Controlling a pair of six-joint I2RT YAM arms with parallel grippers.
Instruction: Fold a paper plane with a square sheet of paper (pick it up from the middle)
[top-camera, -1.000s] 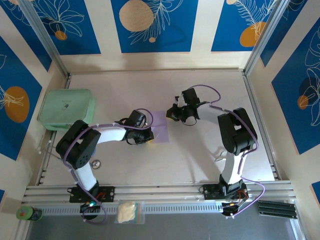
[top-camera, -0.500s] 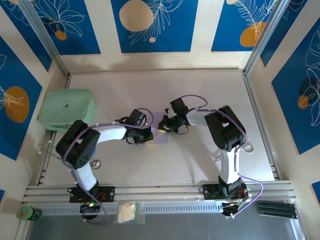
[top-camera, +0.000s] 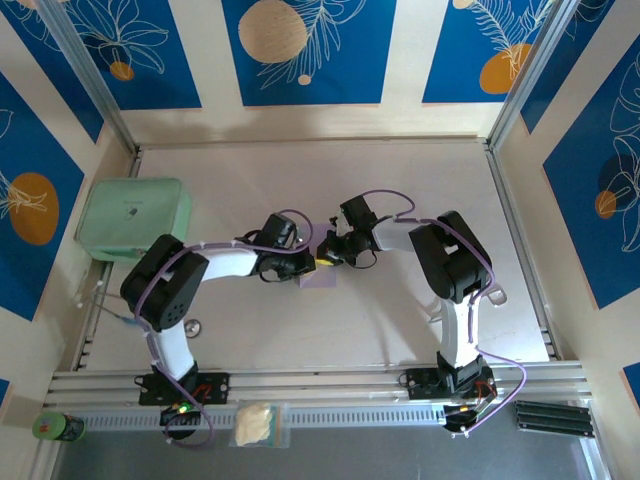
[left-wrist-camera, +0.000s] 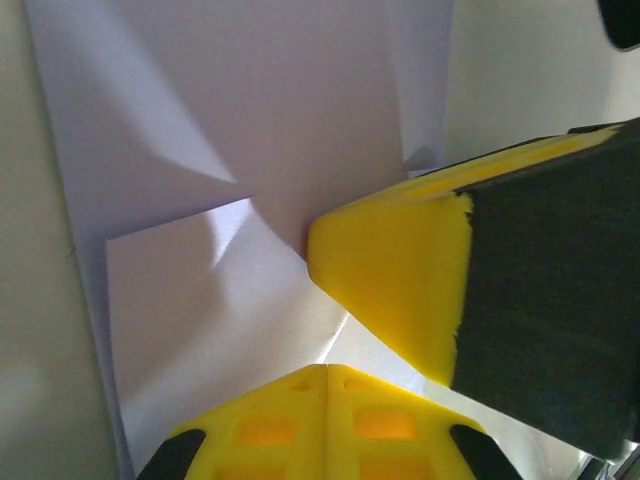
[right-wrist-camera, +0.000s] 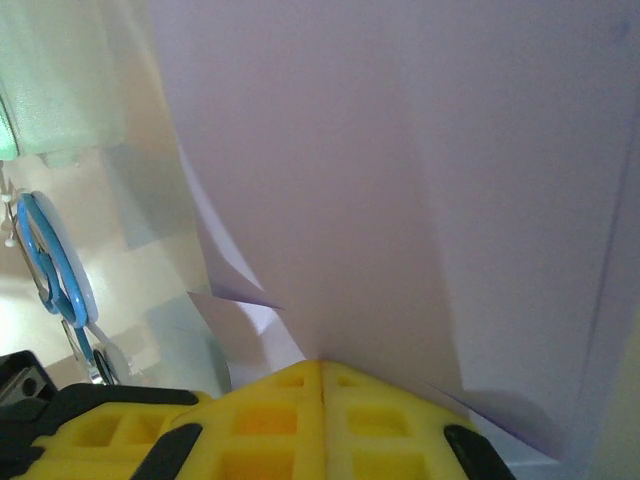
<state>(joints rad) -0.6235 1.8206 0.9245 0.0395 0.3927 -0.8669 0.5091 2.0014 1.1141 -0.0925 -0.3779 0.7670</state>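
Closed tight, yellow moulded pads seam to seam: left gripper (top-camera: 303, 268) and right gripper (top-camera: 322, 262) nose to nose at mid-table, each nipping the square sheet of paper (top-camera: 325, 277). Thin, matte, pale lilac, creased, one corner flap lifted, lying under both claws; long axis not to be told. Farther left, a mint-green rounded box (top-camera: 133, 218), smooth-lidded, its lid mark too small to read.
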